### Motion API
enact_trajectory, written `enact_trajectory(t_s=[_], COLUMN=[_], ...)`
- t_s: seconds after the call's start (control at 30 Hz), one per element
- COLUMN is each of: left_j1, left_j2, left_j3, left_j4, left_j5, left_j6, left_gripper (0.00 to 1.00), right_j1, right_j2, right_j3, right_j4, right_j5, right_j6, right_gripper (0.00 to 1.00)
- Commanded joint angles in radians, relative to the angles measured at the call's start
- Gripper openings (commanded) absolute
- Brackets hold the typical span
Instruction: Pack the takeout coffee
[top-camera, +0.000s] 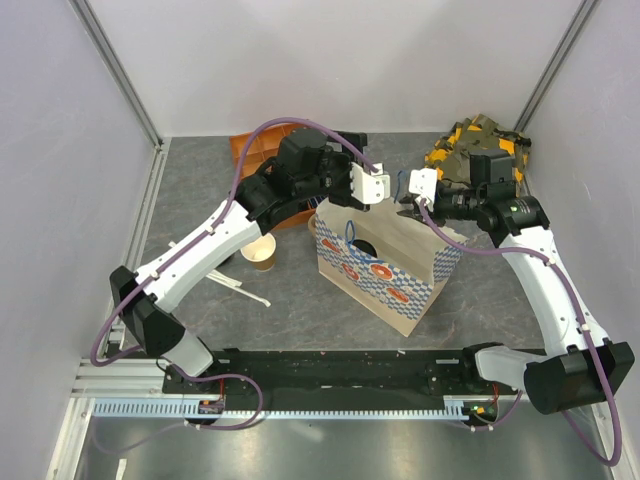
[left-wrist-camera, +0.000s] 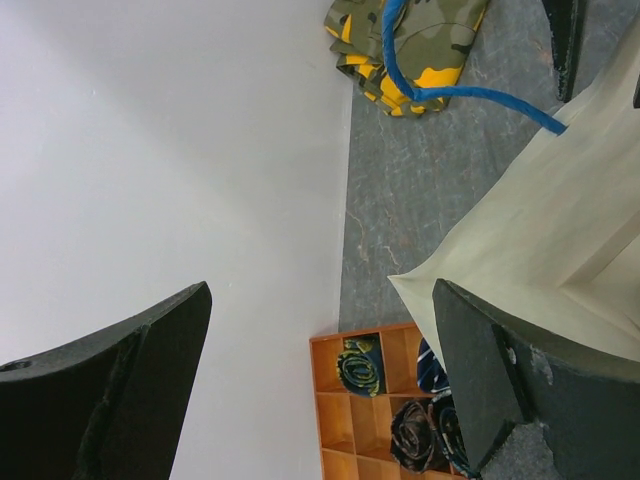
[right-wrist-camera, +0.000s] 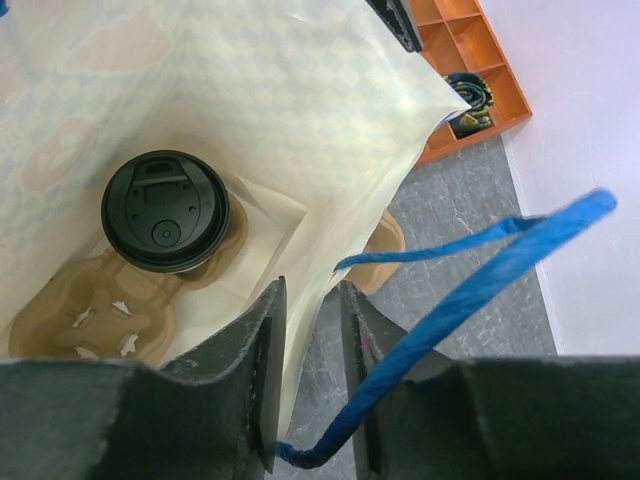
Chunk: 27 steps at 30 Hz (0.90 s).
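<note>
The takeout coffee (right-wrist-camera: 165, 210), a cup under a round black lid, stands in a brown cardboard cup carrier (right-wrist-camera: 100, 300) at the bottom of the open patterned paper bag (top-camera: 385, 270). From above, the lid shows as a dark disc (top-camera: 362, 246) in the bag. My right gripper (right-wrist-camera: 312, 290) straddles the bag's back rim wall, its jaws a little apart. The paper lies against one finger, and the blue handle (right-wrist-camera: 480, 270) runs past the other. At the bag's back left rim, my left gripper (left-wrist-camera: 320, 290) stands wide open, its fingers clear of the paper, holding nothing.
A lidless tan paper cup (top-camera: 262, 252) stands left of the bag, with white sticks (top-camera: 240, 290) on the table nearby. An orange compartment tray (left-wrist-camera: 370, 410) of rolled ties sits back left. A camouflage cloth bundle (top-camera: 470, 140) lies back right. Walls close in on three sides.
</note>
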Motion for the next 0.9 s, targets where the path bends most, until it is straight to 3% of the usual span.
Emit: enact_trajectory(t_s=[0.0,0.07,0.13,0.17,0.2,0.3,0.4,0.6,0.87], left_j1=[0.002,0.007,0.009,0.01,0.01,0.016,0.021,0.033,0.062], left_j2=[-0.052,-0.049,-0.037,-0.029,-0.026,-0.024,-0.024,-0.012,0.006], left_j3=[0.018,0.023,0.035,0.05,0.056,0.047,0.04,0.056,0.139], left_j4=[0.044,0.047,0.051,0.05,0.051,0.071,0.09,0.098,-0.011], left_j5=[-0.037,-0.046,-0.078,-0.092,-0.102,-0.13,-0.135,-0.177,-0.24], left_j6=[-0.05,-0.047,-0.051,-0.062,-0.062,-0.05,-0.042,-0.079,-0.2], left_gripper=[1.0,1.0,1.0,1.0,1.0,1.0,1.0,1.0,1.0], right_j1=[-0.002,0.0,-0.002,-0.003,-0.002,0.0,-0.002,-0.002,-0.005], right_j2=[-0.011,-0.012,-0.017,-0.018,-0.024,-0.031,-0.026,-0.029,-0.118], right_j3=[0.005,0.01,0.007,0.007,0.004,-0.002,0.001,0.019,-0.016], right_j4=[0.055,0.058,0.063,0.063,0.063,0.072,0.084,0.094,0.097], right_j5=[-0.026,-0.026,-0.026,-0.023,-0.022,-0.003,0.024,0.06,0.083], right_j6=[0.054,0.068,0.074,0.078,0.082,0.108,0.143,0.199,0.24], right_gripper=[0.38,0.41,0.53,0.6,0.73,0.92,0.98,0.98,0.98])
